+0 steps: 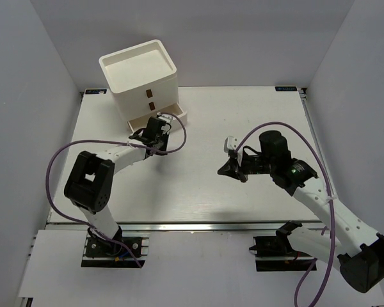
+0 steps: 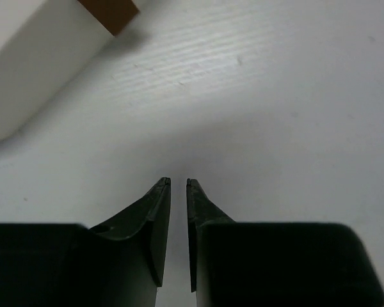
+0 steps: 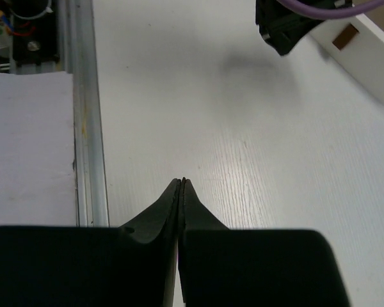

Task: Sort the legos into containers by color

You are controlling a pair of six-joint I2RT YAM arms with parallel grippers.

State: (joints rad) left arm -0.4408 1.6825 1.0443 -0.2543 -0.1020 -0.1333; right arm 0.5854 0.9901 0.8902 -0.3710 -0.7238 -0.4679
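White square stacked plastic drawer unit (image 1: 144, 83) with a tray top stands at the far-left corner of the white worktop (image 1: 198, 204). Small brown handles (image 1: 152, 94) show on its front. Its bottom drawer (image 1: 178, 116) is pulled out toward the near edge.

Left arm (image 1: 125, 157) reaches from the near-left corner up to that drawer, and the left jaws sit just beside the drawer front. In the left wrist view the left jaws are narrow, with a thin gap between the tips and nothing in it. The tips are low over the worktop. The white drawer front with its brown handle lies ahead and left of the tips, apart from them. In the top view the wrist partly covers the drawer's inside, so I cannot tell what lies in it.

Right arm (image 1: 320, 198) comes from the near-right corner. The right jaws are right of the worktop's centre, pointing toward the left edge, well apart from the drawer unit. In the right wrist view the right jaws are fully closed, tips touching, gripping nothing, with the aluminium rail (image 3: 83, 128) of the near edge to one side. That view shows the pulled-out drawer far ahead and right of the tips, with the left arm's black wrist beside it. A purple cable (image 1: 54, 166) loops off each arm.
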